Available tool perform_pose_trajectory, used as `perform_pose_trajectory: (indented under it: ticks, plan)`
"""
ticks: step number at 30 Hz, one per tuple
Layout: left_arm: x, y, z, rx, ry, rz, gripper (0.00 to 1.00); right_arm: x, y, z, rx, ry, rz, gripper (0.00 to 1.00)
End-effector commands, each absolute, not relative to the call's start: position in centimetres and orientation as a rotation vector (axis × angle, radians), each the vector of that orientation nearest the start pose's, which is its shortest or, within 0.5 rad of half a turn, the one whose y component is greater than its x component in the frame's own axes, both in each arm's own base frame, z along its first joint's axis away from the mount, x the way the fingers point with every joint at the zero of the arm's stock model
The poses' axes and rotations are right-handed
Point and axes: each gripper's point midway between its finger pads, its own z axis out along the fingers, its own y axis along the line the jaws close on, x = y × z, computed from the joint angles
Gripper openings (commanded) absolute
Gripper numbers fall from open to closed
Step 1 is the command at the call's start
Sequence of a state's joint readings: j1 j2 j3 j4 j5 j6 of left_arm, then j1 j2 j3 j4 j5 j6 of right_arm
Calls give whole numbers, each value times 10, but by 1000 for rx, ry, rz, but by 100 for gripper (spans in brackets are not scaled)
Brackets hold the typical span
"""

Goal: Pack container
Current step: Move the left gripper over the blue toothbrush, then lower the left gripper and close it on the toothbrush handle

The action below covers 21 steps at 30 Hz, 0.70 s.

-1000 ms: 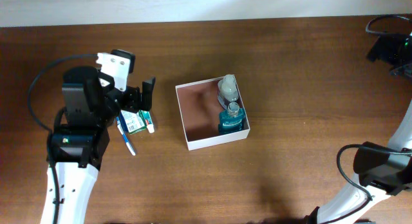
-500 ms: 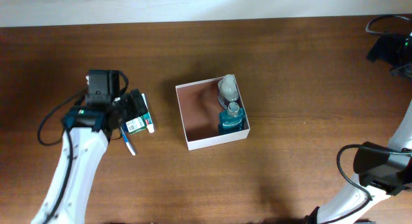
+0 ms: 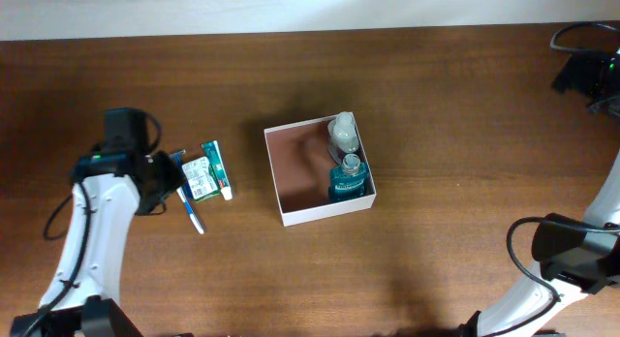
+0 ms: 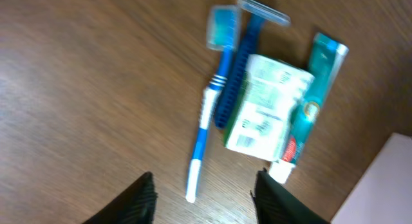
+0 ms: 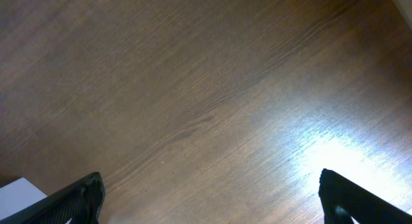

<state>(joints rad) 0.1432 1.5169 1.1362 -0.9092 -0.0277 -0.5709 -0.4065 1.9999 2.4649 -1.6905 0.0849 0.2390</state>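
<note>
Container (image 3: 295, 168) packing is judged partly done. The white-walled box is set near the middle of the tabletop (image 3: 436, 105). A blue bottle (image 3: 349, 179) and a pale capped bottle (image 3: 342, 132) are stood against its right wall, and the rest of its reddish floor is left bare.

In the left wrist view, the left fingers (image 4: 205, 182) are held apart with nothing gripped. Just beyond them a toothbrush (image 4: 209, 114) is laid with its long axis running away from the fingers, so the gap is spread across it (a convenient lie for a pinch). A blue razor (image 4: 241, 69) is tucked alongside it, then a green-and-white packet (image 4: 267, 111), then a toothpaste tube (image 4: 309, 102), all roughly parallel. Farther still, past the tube, a white corner of the container is glimpsed at that view's edge.

The container is thus found beyond the loose items from the left fingers, toward the robot's right, near them but apart.

The right fingers (image 5: 212, 192) are likewise spread wide and empty over bare wood. In the overhead view the right arm is seen at the far right edge, well apart from items and box. The left arm is therefore judged the nearer for the next pick.
</note>
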Motion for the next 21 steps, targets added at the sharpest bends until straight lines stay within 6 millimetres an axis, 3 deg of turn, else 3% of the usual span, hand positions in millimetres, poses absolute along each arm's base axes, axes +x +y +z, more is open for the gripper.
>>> perform_pose_trajectory:
  ticks: [1,6,10,17,21]
  plan:
    - [324,57,100,-1065,2672,-107,46,364,-175,297,909,2614,-160,99]
    - [343,55,88,-1056,2654,-177,46,364,-175,297,908,2615,-160,99]
    - [346,56,74,-1049,2685,-163,33,364,-175,297,909,2615,-160,99]
    - [316,51,42,-1068,2877,-108,32,364,-175,297,909,2614,-160,99]
    - [312,53,33,-1083,2909,-73,33,364,-175,297,909,2615,-160,99]
